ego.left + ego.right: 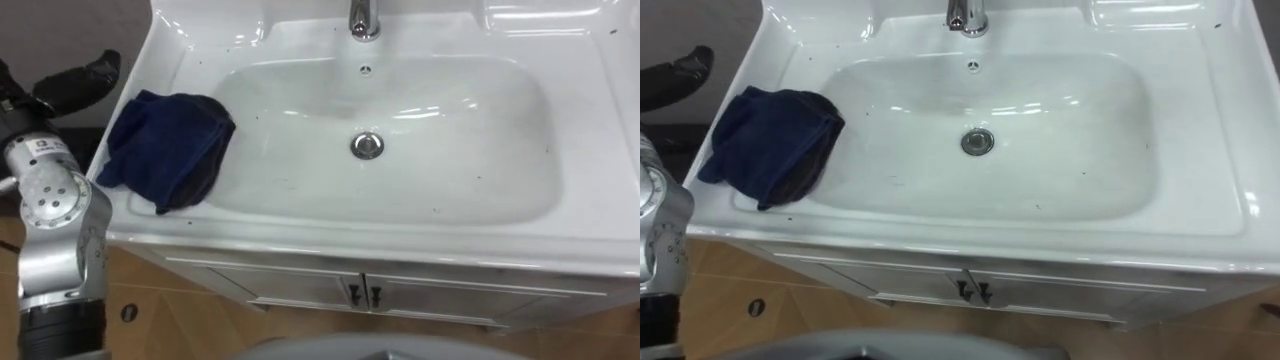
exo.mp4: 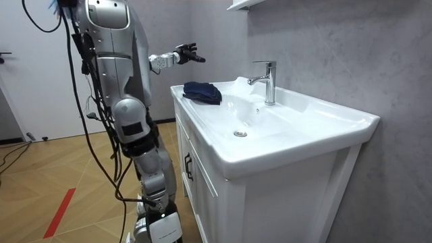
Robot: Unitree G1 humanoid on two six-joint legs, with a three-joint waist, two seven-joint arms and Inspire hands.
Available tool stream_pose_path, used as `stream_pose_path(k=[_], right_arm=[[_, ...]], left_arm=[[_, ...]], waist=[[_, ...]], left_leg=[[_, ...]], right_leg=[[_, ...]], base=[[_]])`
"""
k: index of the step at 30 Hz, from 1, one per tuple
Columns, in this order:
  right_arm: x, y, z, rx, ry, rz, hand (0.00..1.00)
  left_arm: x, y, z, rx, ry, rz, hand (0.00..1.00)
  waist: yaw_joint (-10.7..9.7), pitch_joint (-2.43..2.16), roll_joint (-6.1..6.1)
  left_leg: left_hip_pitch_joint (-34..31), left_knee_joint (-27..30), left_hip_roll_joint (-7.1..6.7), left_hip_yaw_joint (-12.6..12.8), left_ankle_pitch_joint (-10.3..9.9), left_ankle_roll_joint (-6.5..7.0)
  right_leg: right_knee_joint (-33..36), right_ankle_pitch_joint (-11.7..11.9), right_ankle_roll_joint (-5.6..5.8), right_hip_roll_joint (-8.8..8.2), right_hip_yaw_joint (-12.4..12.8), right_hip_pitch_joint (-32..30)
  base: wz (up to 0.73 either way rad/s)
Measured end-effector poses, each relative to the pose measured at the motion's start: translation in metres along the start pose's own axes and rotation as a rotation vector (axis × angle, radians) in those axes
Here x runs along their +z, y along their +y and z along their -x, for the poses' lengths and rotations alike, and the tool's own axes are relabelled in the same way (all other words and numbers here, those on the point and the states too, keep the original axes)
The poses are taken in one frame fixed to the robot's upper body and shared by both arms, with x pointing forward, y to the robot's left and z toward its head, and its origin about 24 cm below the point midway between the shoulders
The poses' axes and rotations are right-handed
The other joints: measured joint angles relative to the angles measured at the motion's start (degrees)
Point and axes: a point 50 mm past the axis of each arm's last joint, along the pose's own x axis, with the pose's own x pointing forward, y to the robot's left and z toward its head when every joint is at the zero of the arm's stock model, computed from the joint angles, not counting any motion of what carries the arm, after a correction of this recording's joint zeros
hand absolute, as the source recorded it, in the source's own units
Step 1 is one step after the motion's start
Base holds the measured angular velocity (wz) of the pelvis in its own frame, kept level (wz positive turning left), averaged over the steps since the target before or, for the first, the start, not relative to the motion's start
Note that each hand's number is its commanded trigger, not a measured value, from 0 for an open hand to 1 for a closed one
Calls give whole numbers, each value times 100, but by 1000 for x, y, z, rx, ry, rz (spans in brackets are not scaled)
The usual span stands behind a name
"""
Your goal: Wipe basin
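Cloth (image 1: 168, 148), dark blue and bunched up, lies on the left rim of the white basin (image 1: 450, 200), with its right edge hanging over into the bowl. Nothing is touching it. The left robot hand (image 1: 85, 78) is held in the air off the left side of the basin, near the cloth's far corner but clear of both cloth and rim. Its dark fingers are stretched out and apart, and they hold nothing.

At the middle of the basin sits the round metal drain (image 1: 367, 145), and the chrome tap (image 1: 363, 18) stands on the back edge straight behind it. Small dark specks dot the bowl and the rim. Below the front edge of the basin are white cabinet doors (image 1: 300, 290) with two dark handles side by side.

In the room view the robot stands upright on the wooden floor (image 2: 61, 175) at the basin's front, its left arm raised level toward the wall.
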Motion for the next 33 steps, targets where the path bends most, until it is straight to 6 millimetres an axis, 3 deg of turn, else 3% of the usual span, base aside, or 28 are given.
stream_pose_path(k=[9,11,18,21,22,27,29,32,33], right_arm=[[-3,0,0,-7,6,-10,0],[-8,0,0,-9,10,-11,0],[-10,-2,1,-23,-10,-19,0],[-8,-2,1,-30,-19,-19,0],[-9,-3,1,-35,-14,-22,0],[-13,-3,1,-31,-4,-20,0],[-12,-3,1,-28,-2,-19,0],[-13,-2,1,-21,3,-23,0],[-13,-1,1,-19,3,-22,0]], left_arm=[[6,26,-7,170,-26,1,0],[8,33,-9,214,-37,7,0],[4,75,-5,448,-46,-4,0],[-18,94,5,508,40,-75,0],[-30,101,9,525,94,-87,0],[-75,132,30,662,317,-60,0],[-100,147,48,712,446,-78,0],[-151,159,106,765,726,-132,0],[-159,160,116,757,775,-156,0]], waist=[[131,-8,0],[256,-38,35],[624,-41,19],[736,-80,50],[869,-87,50],[1038,-96,25],[1024,-100,16],[1024,-106,-58],[1024,-100,-68]], left_leg=[[-23,45,-1,-18,0,0],[-26,49,-4,-19,-1,1],[-61,29,-32,-88,-1,0],[-107,40,-77,-229,-1,1],[-96,41,-82,-215,-1,1],[-114,44,-148,-374,0,12],[-138,60,-173,-426,-2,20],[-200,136,-199,-474,-30,62],[-200,146,-204,-476,-34,67]], right_leg=[[-6,-43,-1,2,18,-6],[-2,-35,-7,-5,-16,7],[-24,-35,-8,-13,-138,16],[-28,-47,9,-30,-264,27],[-26,-49,13,-45,-259,27],[-11,-92,48,-88,-403,51],[-5,-116,62,-98,-422,47],[-2,-118,78,-116,-466,40],[0,-117,80,-121,-485,50]], base=[[1],[0],[7],[21],[5],[13],[11],[8],[9]])
